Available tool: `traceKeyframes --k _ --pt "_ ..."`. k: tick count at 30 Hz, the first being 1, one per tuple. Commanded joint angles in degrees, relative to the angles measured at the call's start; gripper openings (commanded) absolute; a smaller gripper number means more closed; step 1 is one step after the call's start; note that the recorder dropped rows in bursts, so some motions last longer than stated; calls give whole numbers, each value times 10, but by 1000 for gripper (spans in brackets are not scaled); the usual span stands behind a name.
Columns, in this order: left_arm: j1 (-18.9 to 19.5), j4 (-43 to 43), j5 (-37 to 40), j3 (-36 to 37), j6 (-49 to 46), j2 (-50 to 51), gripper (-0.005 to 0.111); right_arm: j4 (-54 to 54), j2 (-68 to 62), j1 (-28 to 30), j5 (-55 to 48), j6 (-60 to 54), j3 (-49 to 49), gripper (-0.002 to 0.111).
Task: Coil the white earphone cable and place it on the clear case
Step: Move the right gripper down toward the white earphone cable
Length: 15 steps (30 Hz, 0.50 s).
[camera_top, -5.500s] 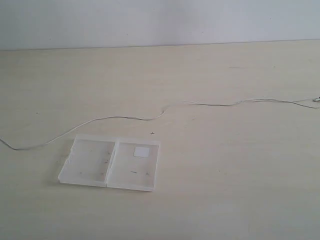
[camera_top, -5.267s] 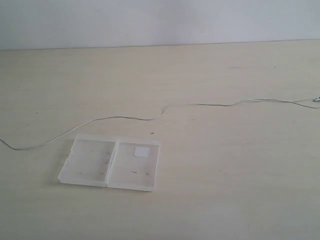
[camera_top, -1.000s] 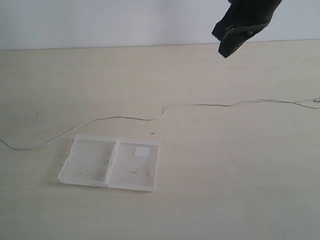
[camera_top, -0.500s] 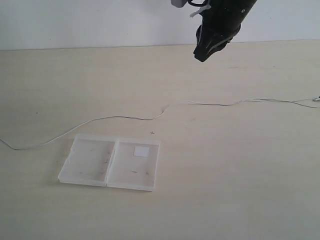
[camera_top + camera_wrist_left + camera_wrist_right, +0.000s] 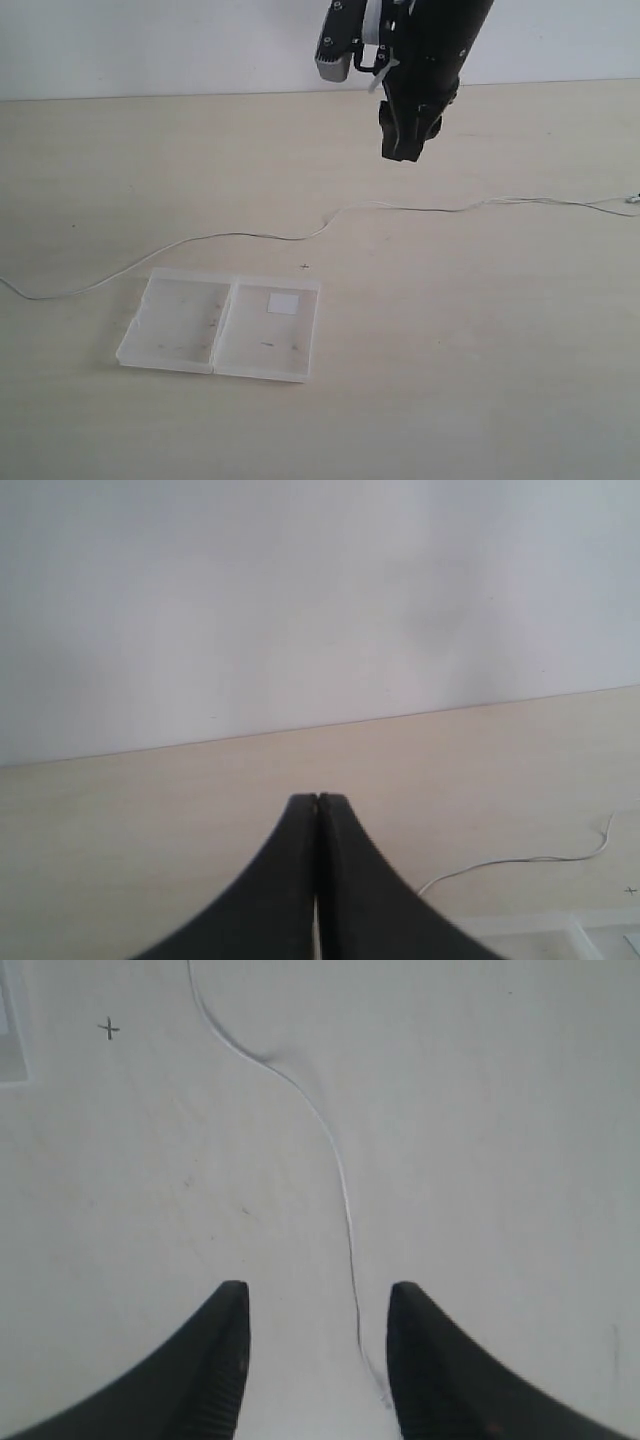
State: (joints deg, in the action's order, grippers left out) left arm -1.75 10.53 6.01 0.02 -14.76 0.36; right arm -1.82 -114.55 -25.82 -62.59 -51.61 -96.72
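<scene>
The white earphone cable (image 5: 240, 235) lies stretched in a long wavy line across the table, from the left edge to the right edge. The clear case (image 5: 180, 322) lies open and flat in front of the cable's left part, with a white sticker (image 5: 284, 303) on its right half. My right gripper (image 5: 402, 152) hangs open above the table, just behind the cable's middle. In the right wrist view the cable (image 5: 330, 1140) runs on the table between the open fingers of the gripper (image 5: 317, 1295), untouched. My left gripper (image 5: 318, 800) is shut and empty, high over the table, with the cable (image 5: 520, 861) beyond it.
The tabletop (image 5: 480, 340) is pale wood with a white wall behind. A small cross mark (image 5: 305, 267) sits between cable and case. A corner of the case (image 5: 10, 1030) shows in the right wrist view, and its edge (image 5: 540, 922) shows in the left wrist view.
My right arm has come in from the upper right, moving left and down toward the cable's middle, and its jaws have opened. Cable and case have not moved.
</scene>
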Motion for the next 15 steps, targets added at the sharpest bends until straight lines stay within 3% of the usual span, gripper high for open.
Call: traceKeyframes --k 1,15 --pt "1 6 -1 0 0 -4 0 3 -16 -2 15 -42 -4 44" --pt "1 6 -1 0 0 -4 0 -2 -84 -3 66 -123 -4 44"
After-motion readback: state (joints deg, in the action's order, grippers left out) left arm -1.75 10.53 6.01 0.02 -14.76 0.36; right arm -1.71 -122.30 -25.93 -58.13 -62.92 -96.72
